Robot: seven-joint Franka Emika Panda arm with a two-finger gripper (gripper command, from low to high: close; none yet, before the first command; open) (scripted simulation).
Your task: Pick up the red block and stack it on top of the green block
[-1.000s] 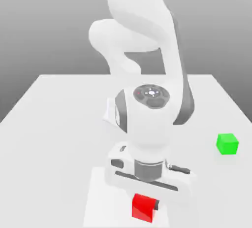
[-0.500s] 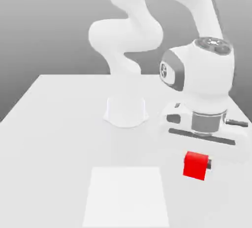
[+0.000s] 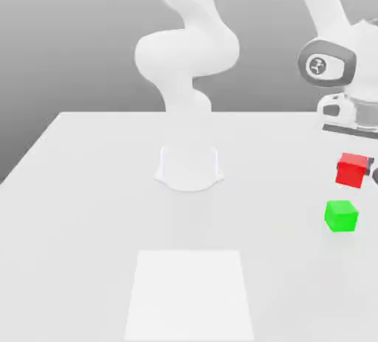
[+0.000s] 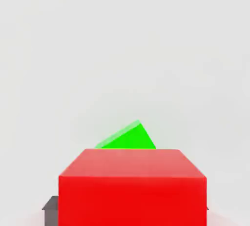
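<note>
The arm has swung across to the exterior view's right, carrying the red block (image 3: 352, 170) clamped in the gripper (image 3: 359, 174) above the green block (image 3: 341, 216); next comes centring over it, then lowering.

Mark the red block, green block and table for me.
red block (image 3: 351, 170), exterior view, front face.
green block (image 3: 340, 216), exterior view, front face.
table (image 3: 88, 207), exterior view, bare top surface.
</note>
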